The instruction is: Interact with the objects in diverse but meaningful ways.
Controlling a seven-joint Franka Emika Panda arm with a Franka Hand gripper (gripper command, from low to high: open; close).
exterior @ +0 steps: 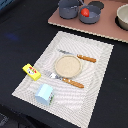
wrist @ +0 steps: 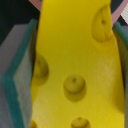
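Cheese wedge point(wrist: 75, 70) clamped between teal gripper pads point(wrist: 17, 95), fills wrist view. Transport step, by judgement. Next: choose landing spot, plate point(exterior: 67, 65) likely.

**Colours on the dark tabletop**

The tabletop point(exterior: 15, 30) is black. A placemat point(exterior: 97, 75) is pale beige with a fine woven stripe. The plate point(exterior: 67, 65) is tan. The fork point(exterior: 66, 79) and knife point(exterior: 79, 56) have orange handles and grey metal ends. The packet point(exterior: 31, 72) is yellow with red marks. The carton point(exterior: 44, 94) is light blue. A tray point(exterior: 107, 31) is salmon pink; on it the saucepan point(exterior: 69, 8) is dark grey and the tomato point(exterior: 85, 12) is red. In the wrist view, the cheese wedge point(wrist: 75, 65) is bright yellow with darker holes, flanked by teal and grey.
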